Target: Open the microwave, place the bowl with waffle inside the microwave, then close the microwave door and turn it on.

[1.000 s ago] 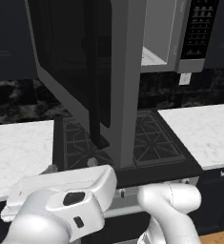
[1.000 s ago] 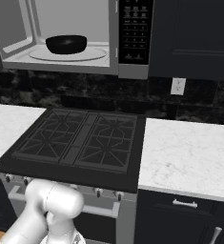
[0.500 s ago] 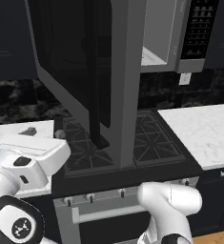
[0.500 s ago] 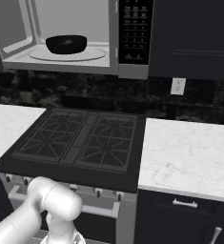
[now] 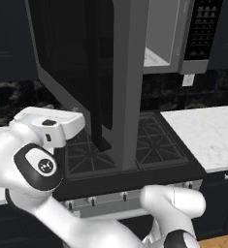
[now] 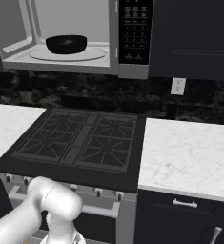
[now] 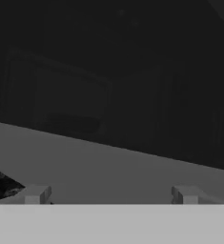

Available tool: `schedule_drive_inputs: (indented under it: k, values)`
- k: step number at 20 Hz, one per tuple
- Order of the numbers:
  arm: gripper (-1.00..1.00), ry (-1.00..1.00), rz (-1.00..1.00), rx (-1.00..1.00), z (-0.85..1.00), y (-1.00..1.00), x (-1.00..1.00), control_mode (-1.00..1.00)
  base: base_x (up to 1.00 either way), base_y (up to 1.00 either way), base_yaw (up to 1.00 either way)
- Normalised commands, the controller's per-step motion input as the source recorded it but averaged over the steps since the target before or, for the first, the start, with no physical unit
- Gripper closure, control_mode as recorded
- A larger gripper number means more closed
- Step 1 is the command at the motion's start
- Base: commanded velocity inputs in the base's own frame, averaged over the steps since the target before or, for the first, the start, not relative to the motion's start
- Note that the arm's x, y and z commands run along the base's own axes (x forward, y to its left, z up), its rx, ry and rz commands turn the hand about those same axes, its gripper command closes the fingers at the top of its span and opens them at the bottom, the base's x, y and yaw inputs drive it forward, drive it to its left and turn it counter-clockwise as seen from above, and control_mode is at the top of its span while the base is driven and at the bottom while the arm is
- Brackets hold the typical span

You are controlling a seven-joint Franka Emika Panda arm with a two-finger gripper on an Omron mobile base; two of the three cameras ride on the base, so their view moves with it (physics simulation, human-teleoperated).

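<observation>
bowl [image 6: 66,44]: inside the microwave [image 6: 85,38] on its turntable, well apart from the hand [image 7: 111,195]
hand: fingers apart, facing the open microwave door [image 5: 81,72]
counter [image 6: 189,152]: white marble beside black stove [image 6: 80,143]

Base views share stove [image 6: 80,140] (opposite sides).

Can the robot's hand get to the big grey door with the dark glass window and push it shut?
Probably yes. The open gripper already faces the outside of the wide grey-framed microwave door with dark glass, and nothing stands between them. The small round black bowl sits well inside, so it shouldn't block the door.
</observation>
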Motion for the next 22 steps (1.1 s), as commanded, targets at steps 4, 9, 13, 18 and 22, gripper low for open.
schedule_drive_inputs:
  k: [4, 9, 13, 18, 22]
  values:
    - [-1.0, 0.0, 0.09, 0.16, 0.0, -0.64, 1.0, -1.0, 0.0, 0.0, 0.0]
    - [-1.0, -0.02, 0.17, 0.2, 0.0, -0.86, 1.0, -1.0, 0.0, 0.0, 0.0]
    - [-1.0, -0.04, 0.21, 0.2, 0.0, -0.84, 1.0, -1.0, 0.0, 0.0, 0.0]
    - [-1.0, -0.02, 0.23, 0.2, 0.0, -0.85, 1.0, -1.0, 0.0, 0.0, 0.0]
    - [-1.0, 0.0, 0.23, 0.21, 0.04, -0.79, 1.0, -1.0, 0.0, 0.0, 0.0]
